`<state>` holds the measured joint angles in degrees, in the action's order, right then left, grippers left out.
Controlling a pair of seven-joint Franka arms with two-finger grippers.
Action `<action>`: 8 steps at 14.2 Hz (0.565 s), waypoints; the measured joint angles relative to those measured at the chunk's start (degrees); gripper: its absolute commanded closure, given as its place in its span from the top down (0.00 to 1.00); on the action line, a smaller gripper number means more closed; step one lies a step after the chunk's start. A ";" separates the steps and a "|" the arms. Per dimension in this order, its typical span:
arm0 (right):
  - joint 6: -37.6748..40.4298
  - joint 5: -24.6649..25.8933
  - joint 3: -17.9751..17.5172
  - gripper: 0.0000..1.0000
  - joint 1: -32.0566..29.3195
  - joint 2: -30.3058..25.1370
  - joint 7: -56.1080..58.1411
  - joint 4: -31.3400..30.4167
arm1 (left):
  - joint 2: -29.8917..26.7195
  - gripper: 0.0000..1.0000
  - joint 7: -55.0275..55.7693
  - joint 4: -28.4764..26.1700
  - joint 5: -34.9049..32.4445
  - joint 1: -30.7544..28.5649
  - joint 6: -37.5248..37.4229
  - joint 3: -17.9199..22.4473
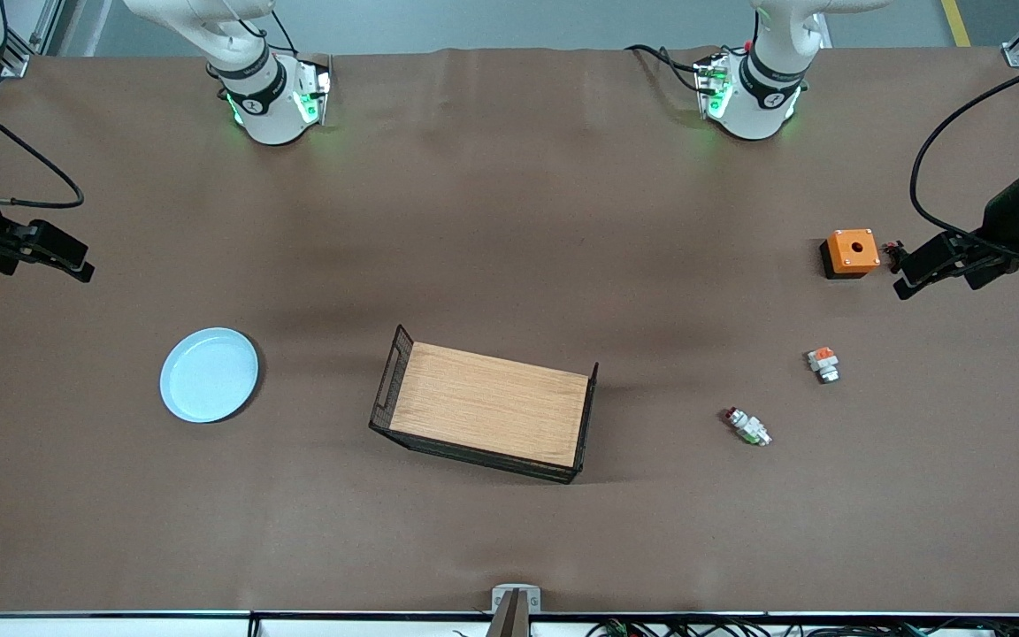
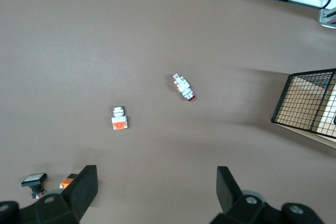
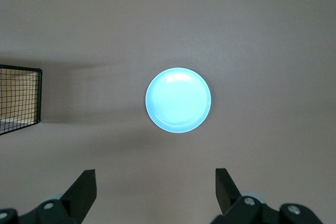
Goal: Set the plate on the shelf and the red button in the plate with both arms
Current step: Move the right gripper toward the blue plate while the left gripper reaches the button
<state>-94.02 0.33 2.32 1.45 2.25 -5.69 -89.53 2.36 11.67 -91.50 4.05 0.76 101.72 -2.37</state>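
Nothing placed yet | plate [image 1: 209, 374] lies on counter [image 1: 509, 221] toward right arm's end | red button [image 1: 747, 426] lies toward left arm's end | tray [image 1: 489, 403] between | left hand [image 2: 153, 188], right hand [image 3: 155, 188] wide open, empty, raised

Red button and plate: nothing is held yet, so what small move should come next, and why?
Probably both arms descend together: the left claw, open, toward the red button, and the right claw, open, toward the plate. Both things lie untouched on the table, outside the wooden tray.
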 measured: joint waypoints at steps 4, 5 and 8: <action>0.00 0.04 0.35 1.00 -0.10 0.01 -0.07 -0.17 | 0.03 1.00 0.00 0.00 0.00 0.00 0.00 0.00; 0.00 0.08 0.49 1.00 -0.36 0.06 -0.10 -0.33 | 0.03 1.00 0.00 0.00 0.00 -0.01 0.00 0.00; -0.68 0.15 0.80 1.00 -2.50 0.80 -0.05 -1.23 | 0.07 1.00 0.00 0.00 0.00 -0.03 0.00 0.02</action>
<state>-94.70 0.48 3.12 -1.05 3.05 -5.75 -90.76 2.43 11.67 -91.50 4.05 0.73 101.72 -2.35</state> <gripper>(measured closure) 0.000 0.000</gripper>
